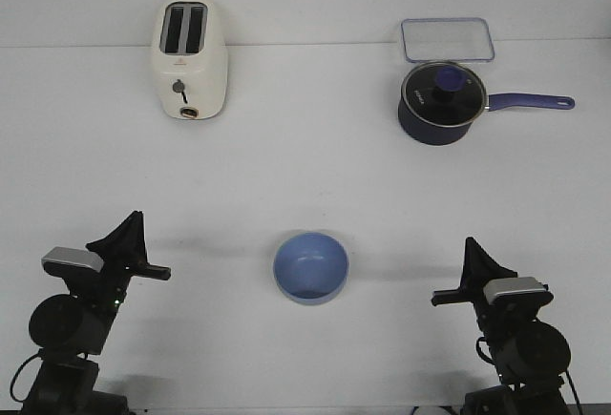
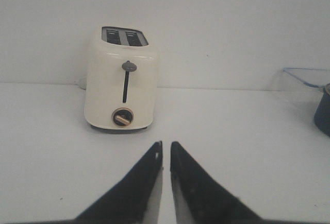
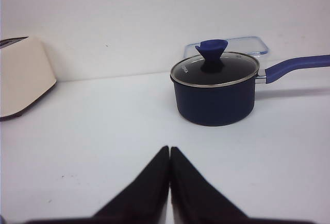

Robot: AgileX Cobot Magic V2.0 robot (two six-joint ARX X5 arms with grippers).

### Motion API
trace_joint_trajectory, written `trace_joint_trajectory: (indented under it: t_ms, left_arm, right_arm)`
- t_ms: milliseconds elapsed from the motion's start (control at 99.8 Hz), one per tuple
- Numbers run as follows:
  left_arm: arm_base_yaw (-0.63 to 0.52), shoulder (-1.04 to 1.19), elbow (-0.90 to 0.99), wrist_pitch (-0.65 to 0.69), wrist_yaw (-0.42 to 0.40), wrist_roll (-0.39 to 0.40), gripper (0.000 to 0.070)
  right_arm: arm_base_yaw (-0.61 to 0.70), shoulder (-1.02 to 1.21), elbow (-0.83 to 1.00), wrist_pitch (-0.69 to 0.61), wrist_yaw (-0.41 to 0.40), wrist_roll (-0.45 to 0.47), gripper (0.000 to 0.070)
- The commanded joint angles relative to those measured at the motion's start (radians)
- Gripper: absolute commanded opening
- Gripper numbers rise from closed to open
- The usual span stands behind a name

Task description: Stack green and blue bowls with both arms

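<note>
The light blue bowl (image 1: 310, 267) stands upright on the white table, near the front, midway between my two arms. No green bowl shows in any view. My left gripper (image 1: 136, 217) rests at the front left, well left of the bowl, with its jaws nearly together and nothing between them; it also shows in the left wrist view (image 2: 166, 144). My right gripper (image 1: 469, 242) rests at the front right, well right of the bowl, shut and empty; it also shows in the right wrist view (image 3: 170, 149). Neither wrist view shows a bowl.
A cream toaster (image 1: 191, 60) stands at the back left, ahead of the left gripper (image 2: 121, 87). A dark blue lidded saucepan (image 1: 439, 102) with a long handle stands at the back right (image 3: 214, 92). A clear plastic container (image 1: 447, 39) lies behind it.
</note>
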Motion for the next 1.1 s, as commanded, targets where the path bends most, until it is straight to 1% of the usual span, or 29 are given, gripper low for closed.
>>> trace_joint_trajectory:
  t_ms: [0, 501, 561, 641, 781, 902, 1092]
  left_arm:
    - [-0.002, 0.003, 0.011, 0.015, 0.0, -0.003, 0.0014]
    - [-0.002, 0.003, 0.011, 0.014, 0.0, -0.003, 0.0015]
    - [-0.002, -0.006, 0.01, 0.002, 0.0, 0.003, 0.0014]
    - [0.013, -0.027, -0.008, 0.0, 0.002, 0.03, 0.0015]
    - [0.083, -0.127, -0.126, 0.043, 0.02, 0.094, 0.0015]
    - [0.136, -0.264, -0.218, -0.002, 0.021, 0.095, 0.0014]
    - [0.19, -0.444, -0.304, -0.086, 0.024, 0.094, 0.0014]
  right_arm:
    - [0.003, 0.002, 0.002, 0.011, 0.002, -0.005, 0.0]
    - [0.003, 0.002, 0.002, 0.011, 0.002, -0.005, 0.0]
    - [0.003, 0.002, 0.002, 0.011, 0.002, -0.005, 0.0]
    - [0.003, 0.002, 0.002, 0.011, 0.002, -0.005, 0.0]
    - [0.003, 0.002, 0.002, 0.011, 0.002, -0.005, 0.0]
    - [0.003, 0.002, 0.002, 0.011, 0.002, -0.005, 0.0]
    - [0.003, 0.002, 0.002, 0.011, 0.002, -0.005, 0.0]
